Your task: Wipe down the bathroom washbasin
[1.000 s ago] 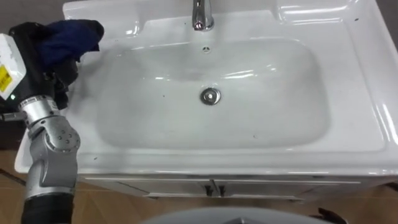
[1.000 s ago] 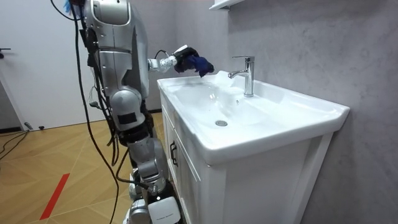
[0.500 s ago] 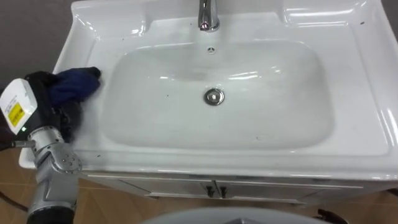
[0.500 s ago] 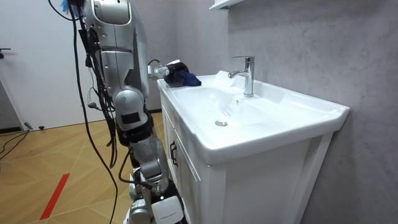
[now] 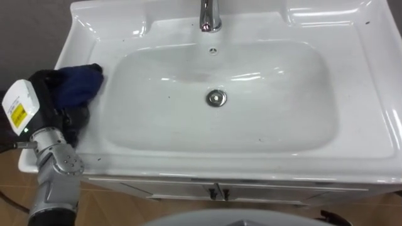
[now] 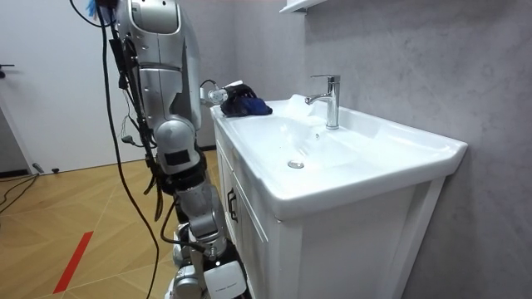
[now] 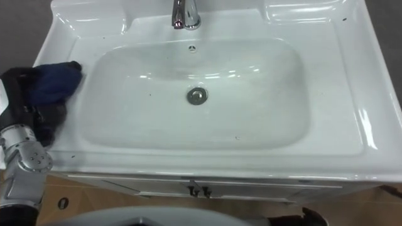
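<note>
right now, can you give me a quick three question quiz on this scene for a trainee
1. True or false: the blue cloth lies over the drain.
2. Pick one: the left hand holds the cloth A) at the basin's left rim, B) in the middle of the bowl, C) at the right rim.
3. Fill in: the tap stands at the ___ edge of the basin, in line with the drain.

Key: 1 false, the cloth is well to the left of the drain; 2 A; 3 back.
</note>
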### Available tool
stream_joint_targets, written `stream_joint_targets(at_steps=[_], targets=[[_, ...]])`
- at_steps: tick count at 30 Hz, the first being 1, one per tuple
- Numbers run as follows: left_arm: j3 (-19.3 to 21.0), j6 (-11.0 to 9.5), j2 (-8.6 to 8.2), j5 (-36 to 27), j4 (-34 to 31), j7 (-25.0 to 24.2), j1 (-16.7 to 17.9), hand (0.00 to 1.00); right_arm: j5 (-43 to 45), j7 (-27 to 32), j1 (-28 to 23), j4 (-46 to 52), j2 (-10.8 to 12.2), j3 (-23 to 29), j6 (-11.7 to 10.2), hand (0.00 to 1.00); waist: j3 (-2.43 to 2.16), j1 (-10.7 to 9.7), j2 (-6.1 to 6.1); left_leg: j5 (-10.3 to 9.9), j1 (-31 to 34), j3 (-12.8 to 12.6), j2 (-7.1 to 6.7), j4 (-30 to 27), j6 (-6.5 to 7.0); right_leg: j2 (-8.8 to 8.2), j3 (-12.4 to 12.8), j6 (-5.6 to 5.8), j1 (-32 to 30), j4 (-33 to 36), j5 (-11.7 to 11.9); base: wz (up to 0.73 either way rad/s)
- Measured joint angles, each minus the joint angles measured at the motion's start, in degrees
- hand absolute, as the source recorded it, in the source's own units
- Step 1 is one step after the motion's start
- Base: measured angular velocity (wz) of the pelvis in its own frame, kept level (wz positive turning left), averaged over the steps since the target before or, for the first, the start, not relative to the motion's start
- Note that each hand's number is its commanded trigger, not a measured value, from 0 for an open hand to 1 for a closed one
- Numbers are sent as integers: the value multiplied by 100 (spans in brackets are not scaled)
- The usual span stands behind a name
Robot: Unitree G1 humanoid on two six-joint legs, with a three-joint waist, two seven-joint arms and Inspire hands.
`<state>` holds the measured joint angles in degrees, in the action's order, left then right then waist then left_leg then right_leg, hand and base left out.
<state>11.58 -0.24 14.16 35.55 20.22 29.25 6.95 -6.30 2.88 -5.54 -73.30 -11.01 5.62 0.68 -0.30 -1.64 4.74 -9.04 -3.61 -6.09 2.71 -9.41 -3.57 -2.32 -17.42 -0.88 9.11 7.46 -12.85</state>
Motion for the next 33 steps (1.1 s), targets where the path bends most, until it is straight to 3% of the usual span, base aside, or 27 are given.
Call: stream_joint_targets(at_steps=[16, 33], targets=[[1, -18, 0, 7, -77, 52, -72, 0, -21, -101, -1, 23, -10, 2, -1, 0, 2, -20, 4, 1, 0, 10, -8, -9, 1, -9, 1, 8, 9, 14, -4, 0], [6, -15, 1, 11, -1102, 66, -94, 0, -35, -55, 58, -70, -11, 6, -20, 0, 38, -39, 7, 0, 0, 10, -29, -12, 1, -24, 29, 23, 0, 4, -14, 0]])
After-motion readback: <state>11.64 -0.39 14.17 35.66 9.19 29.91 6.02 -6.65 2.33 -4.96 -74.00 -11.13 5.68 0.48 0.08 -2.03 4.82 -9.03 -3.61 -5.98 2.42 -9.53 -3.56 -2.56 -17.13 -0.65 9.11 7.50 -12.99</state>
